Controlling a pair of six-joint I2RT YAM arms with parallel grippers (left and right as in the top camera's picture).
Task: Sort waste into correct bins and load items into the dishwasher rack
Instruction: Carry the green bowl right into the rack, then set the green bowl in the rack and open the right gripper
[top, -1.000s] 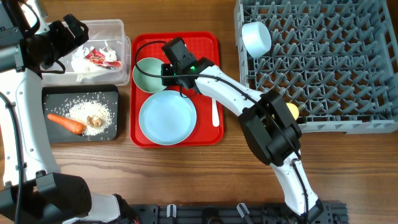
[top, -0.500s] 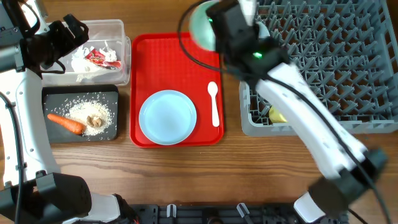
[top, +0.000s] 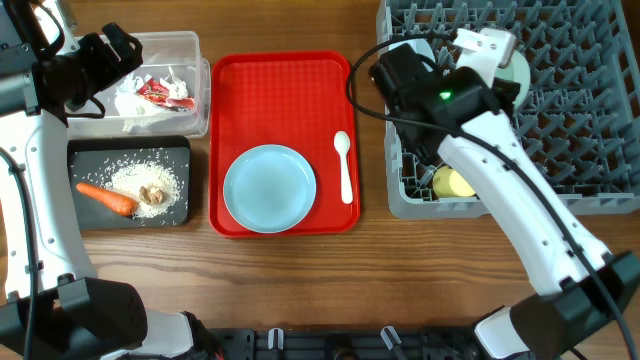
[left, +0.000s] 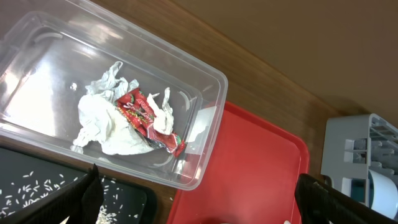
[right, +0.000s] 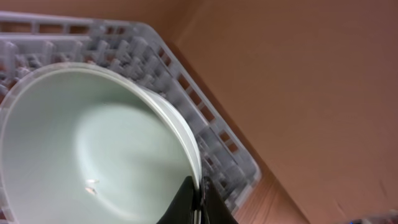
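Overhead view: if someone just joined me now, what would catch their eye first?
The right gripper, shut on the rim of the pale green bowl, holds it over the big grey rack at the right. Next, the bright red tray in the middle, with a blue plate and a white spoon on it. At the left, a carrot lies beside rice on the black tray.

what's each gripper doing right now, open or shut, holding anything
left gripper: open, empty, above the clear tub
right gripper: shut on the pale green bowl, at its rim, over the dishwasher rack
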